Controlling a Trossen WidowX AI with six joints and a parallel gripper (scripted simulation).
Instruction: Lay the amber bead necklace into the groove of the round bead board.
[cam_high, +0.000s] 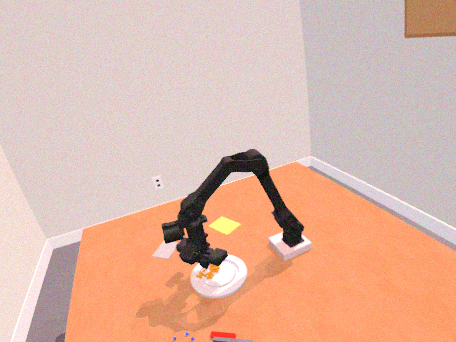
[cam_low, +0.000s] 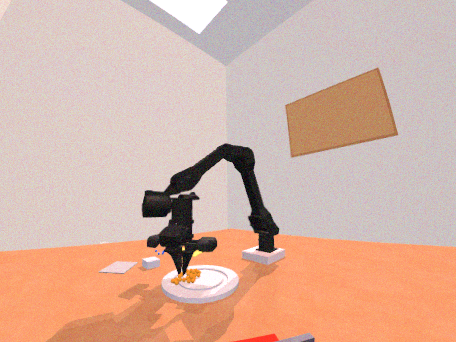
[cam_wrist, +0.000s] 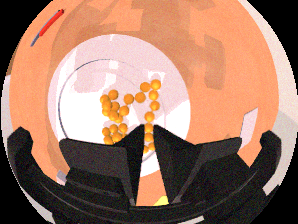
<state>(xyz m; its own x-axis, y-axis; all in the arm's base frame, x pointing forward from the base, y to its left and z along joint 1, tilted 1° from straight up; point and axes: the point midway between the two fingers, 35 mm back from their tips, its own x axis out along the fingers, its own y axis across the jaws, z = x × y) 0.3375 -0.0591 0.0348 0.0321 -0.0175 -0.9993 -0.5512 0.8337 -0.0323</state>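
Observation:
The round white bead board (cam_high: 240, 280) (cam_low: 229, 286) (cam_wrist: 176, 102) lies flat on the table, with a ring-shaped groove. The amber bead necklace (cam_high: 214, 269) (cam_low: 193, 275) (cam_wrist: 129, 99) lies bunched and folded on one side of the board. In the wrist view, one clump lies inside the ring and a straighter run of beads leads down to the fingers. My gripper (cam_low: 182, 274) (cam_wrist: 149, 128) points down, low over the board, and is shut on a bead of that run. The fingers hide part of the necklace. The fingertips are hard to see in the top view.
A yellow square (cam_high: 225, 225) (cam_wrist: 161, 201) and a pale sheet (cam_high: 164, 250) (cam_low: 118, 267) (cam_wrist: 249, 126) lie behind the board. A small white block (cam_low: 151, 262) stands near the sheet. A red bar (cam_high: 223, 335) (cam_wrist: 51, 23) beside a grey one and small blue dots (cam_high: 187, 334) are at the front.

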